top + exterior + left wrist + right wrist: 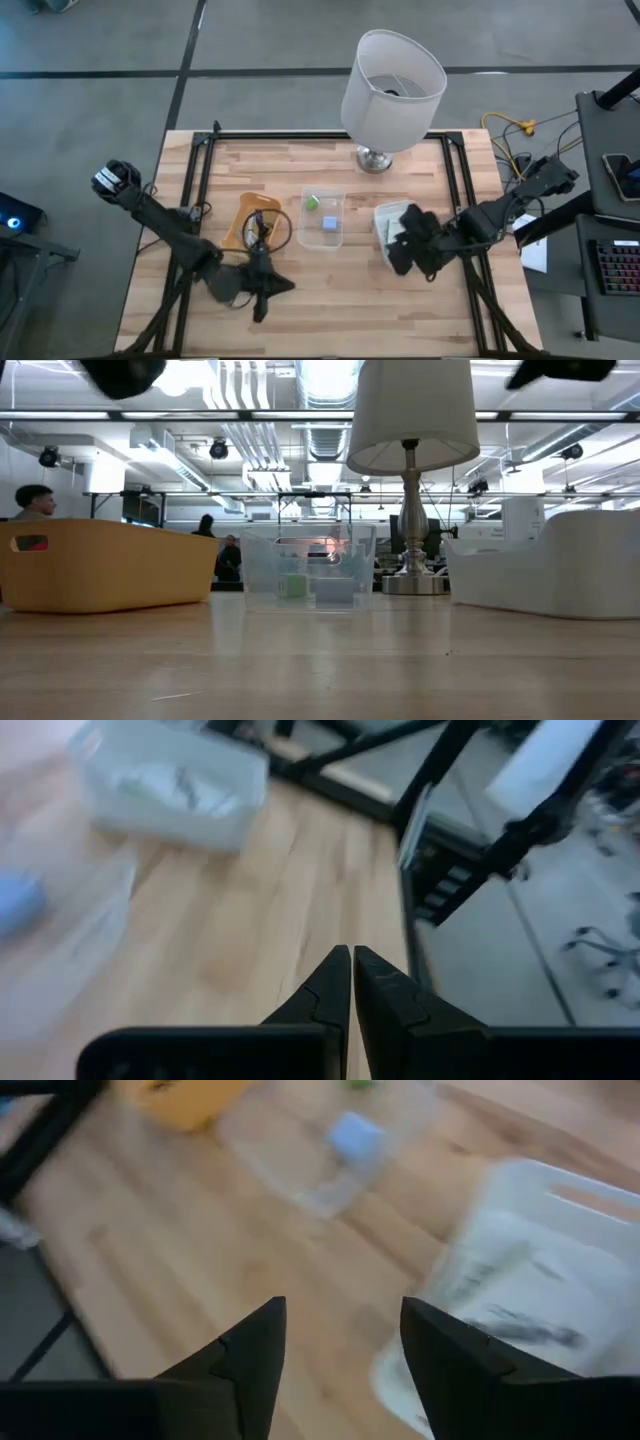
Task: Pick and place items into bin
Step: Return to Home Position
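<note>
Three bins stand in a row on the wooden table: a yellow bin (252, 222) holding coiled thin cables (262, 228), a clear bin (323, 218) holding a green cube (311, 202) and a grey-blue cube (329, 226), and a white bin (388, 222) with flat white packets (520, 1285) inside. My left gripper (280, 287) is shut and holds nothing, near the table's near edge in front of the yellow bin; its fingers (351, 985) point toward the table's right side. My right gripper (398, 250) is open and empty over the white bin's near part (340, 1342).
A big white lamp (392, 88) stands on its metal base (374, 158) near the far edge, behind the clear and white bins. Bare wood lies between the bins and the near edge (330, 300). People show in the room beyond the table (35, 500).
</note>
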Motion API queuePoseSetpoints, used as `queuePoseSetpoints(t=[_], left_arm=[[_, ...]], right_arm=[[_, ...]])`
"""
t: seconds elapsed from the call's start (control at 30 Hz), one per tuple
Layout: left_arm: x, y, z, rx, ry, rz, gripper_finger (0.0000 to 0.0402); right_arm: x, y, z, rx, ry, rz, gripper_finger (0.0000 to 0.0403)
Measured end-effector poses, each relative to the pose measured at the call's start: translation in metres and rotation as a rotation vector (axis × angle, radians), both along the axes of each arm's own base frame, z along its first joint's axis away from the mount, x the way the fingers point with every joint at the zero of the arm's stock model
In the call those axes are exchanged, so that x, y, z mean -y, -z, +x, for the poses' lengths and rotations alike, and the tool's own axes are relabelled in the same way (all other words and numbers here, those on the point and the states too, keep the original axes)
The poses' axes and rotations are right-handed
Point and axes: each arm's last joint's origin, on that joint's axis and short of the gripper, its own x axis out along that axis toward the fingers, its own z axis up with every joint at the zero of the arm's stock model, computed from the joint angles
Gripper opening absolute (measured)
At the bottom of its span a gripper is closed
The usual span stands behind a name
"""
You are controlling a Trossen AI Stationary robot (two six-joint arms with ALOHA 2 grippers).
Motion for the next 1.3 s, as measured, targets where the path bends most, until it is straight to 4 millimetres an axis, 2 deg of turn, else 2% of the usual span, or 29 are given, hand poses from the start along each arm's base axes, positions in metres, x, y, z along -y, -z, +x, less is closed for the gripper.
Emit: queuePoseSetpoints(t=[0.1, 0.2, 0.33, 0.43, 0.57, 0.73, 0.97, 1.3], left_arm=[[-0.018, -0.010, 0.018, 0.083, 0.052, 0.031, 0.0001], [-0.044, -0.016, 0.032, 0.114, 0.033, 0.035, 0.0001], [-0.077, -0.029, 0.032, 0.135, -0.044, 0.061, 0.0001], [-0.094, -0.042, 0.024, 0.165, 0.003, 0.123, 0.0001], [-0.119, -0.046, 0.011, 0.186, 0.016, 0.148, 0.0001], [-0.146, -0.026, -0.014, 0.181, -0.084, 0.072, 0.0001], [-0.156, -0.009, -0.056, 0.254, -0.085, 0.052, 0.0001], [-0.163, 0.016, -0.106, 0.365, -0.155, 0.039, 0.0002]], right_arm=[[-0.003, 0.002, 0.014, 0.052, -0.074, -0.029, 0.0169], [0.005, 0.005, 0.016, 0.086, -0.104, -0.079, 0.0154], [0.035, -0.001, -0.001, 0.147, -0.065, -0.127, 0.0137], [0.057, -0.003, -0.016, 0.243, -0.033, -0.138, 0.0128], [0.077, 0.008, -0.033, 0.345, 0.026, -0.140, 0.0126], [0.096, 0.033, -0.048, 0.403, 0.117, -0.137, 0.0129], [0.110, 0.058, -0.069, 0.419, 0.176, -0.154, 0.0129], [0.117, 0.078, -0.108, 0.528, 0.181, -0.192, 0.0123]])
